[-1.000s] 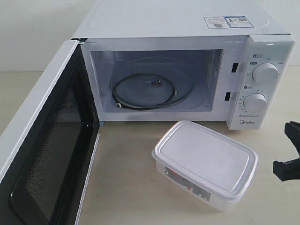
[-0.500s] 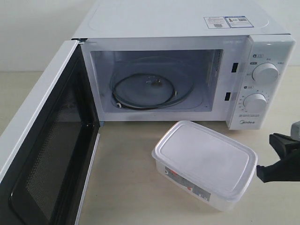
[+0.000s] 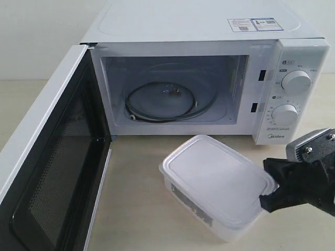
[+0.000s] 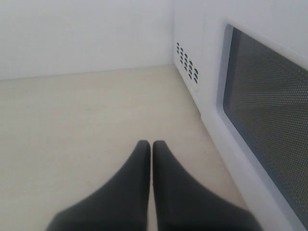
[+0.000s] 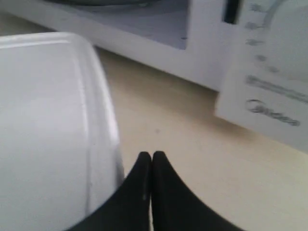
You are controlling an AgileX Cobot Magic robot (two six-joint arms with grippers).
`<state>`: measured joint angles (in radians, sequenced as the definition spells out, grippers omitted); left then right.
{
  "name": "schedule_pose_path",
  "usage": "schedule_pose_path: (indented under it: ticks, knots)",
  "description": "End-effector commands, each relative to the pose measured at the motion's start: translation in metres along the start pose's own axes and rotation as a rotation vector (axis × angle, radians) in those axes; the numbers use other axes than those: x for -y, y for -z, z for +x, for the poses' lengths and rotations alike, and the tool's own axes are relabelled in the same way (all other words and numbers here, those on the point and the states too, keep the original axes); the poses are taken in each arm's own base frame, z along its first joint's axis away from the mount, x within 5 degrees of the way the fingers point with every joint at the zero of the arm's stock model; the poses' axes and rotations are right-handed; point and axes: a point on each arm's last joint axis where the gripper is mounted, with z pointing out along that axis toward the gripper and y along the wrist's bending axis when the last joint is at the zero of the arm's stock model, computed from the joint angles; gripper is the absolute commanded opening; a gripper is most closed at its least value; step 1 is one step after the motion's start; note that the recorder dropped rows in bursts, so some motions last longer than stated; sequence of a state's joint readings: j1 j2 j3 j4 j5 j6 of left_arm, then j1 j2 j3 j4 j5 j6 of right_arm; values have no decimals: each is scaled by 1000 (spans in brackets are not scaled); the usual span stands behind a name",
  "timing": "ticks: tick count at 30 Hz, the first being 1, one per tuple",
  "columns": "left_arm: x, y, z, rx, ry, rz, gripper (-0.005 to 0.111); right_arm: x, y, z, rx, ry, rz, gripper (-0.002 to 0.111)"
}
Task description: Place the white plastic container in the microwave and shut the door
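Right gripper (image 5: 152, 161): my two fingers were pressed together, holding nothing, tips at the rim of the white plastic container (image 3: 214, 180).
Left gripper (image 4: 151, 147): fingers together too, empty, low over the table (image 3: 136, 204) outside the door (image 3: 47, 172).
Container: it sat on the table before the microwave (image 3: 209, 26), toward the dial side.
Long axis: slanted far-left to near-right in the exterior view.
Bearing: it lay between my right fingers and the open cavity; my right arm was nearer.

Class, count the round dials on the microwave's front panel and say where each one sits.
2. The upper dial sits high on the control panel of the microwave; the lower dial is directly below it. None seems hidden.
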<state>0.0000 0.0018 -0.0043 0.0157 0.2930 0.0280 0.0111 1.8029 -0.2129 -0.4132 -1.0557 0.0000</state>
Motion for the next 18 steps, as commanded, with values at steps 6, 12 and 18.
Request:
schedule_pose_path:
  ticks: [6, 12, 18]
  knots:
    - [0, 0, 1, -2, 6, 1, 4, -34, 7, 12, -119, 60, -384, 0]
    - [0, 0, 1, -2, 6, 1, 4, -45, 14, 14, -135, 112, -525, 0]
    - [0, 0, 1, -2, 6, 1, 4, -25, 15, -13, -15, 21, -264, 0]
